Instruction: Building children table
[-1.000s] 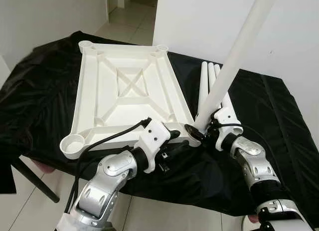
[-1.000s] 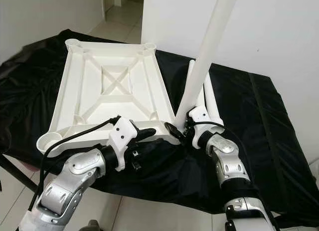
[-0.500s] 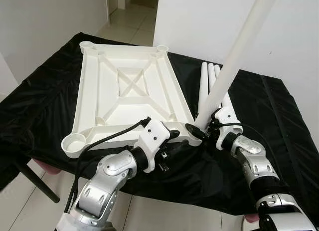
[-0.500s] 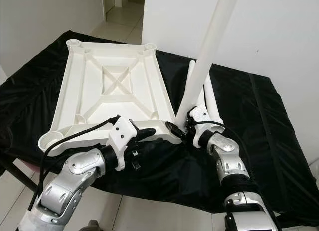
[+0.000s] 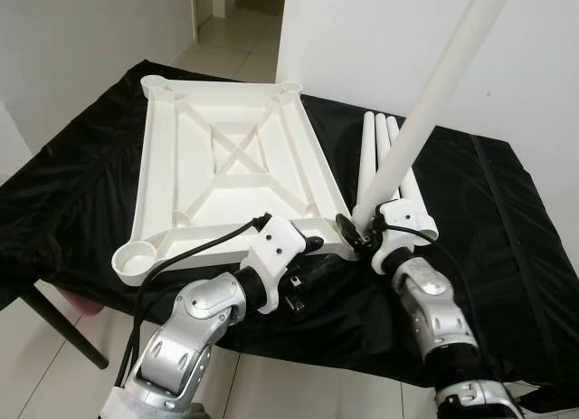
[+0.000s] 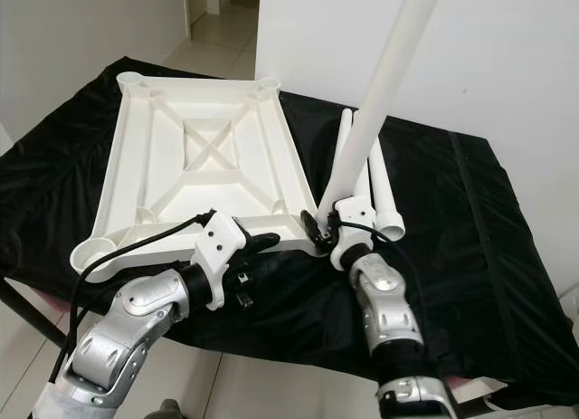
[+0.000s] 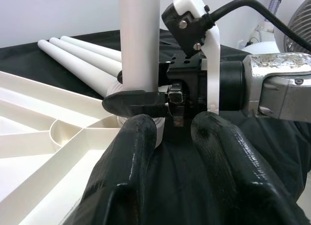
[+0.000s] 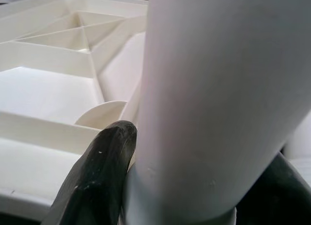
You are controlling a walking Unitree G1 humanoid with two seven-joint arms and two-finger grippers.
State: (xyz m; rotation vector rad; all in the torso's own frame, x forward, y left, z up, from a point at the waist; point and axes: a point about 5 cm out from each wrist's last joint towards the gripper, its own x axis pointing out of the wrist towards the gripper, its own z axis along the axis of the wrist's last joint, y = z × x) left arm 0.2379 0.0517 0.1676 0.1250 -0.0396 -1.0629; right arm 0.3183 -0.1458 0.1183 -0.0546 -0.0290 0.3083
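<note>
Two grippers are seen at the near right corner of the upturned white tabletop (image 5: 231, 170) on the black-draped counter (image 5: 507, 220). Right gripper (image 5: 359, 231) jaws are clamped on a tilted white leg (image 5: 425, 120); three spare legs (image 5: 380, 152) lie beside. From the left wrist, left gripper (image 7: 167, 132) jaws are spread beside that corner socket. From the right wrist, the leg is pinched between black fingers (image 8: 99, 171).

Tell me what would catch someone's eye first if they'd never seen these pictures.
First, the long white table leg, held near its lower end by the right pincer and rising steeply over the near right corner of the upturned white tabletop on the black cloth. Next, the left pincer at that same corner, and three more white legs lying side by side just right of the tabletop.
</note>
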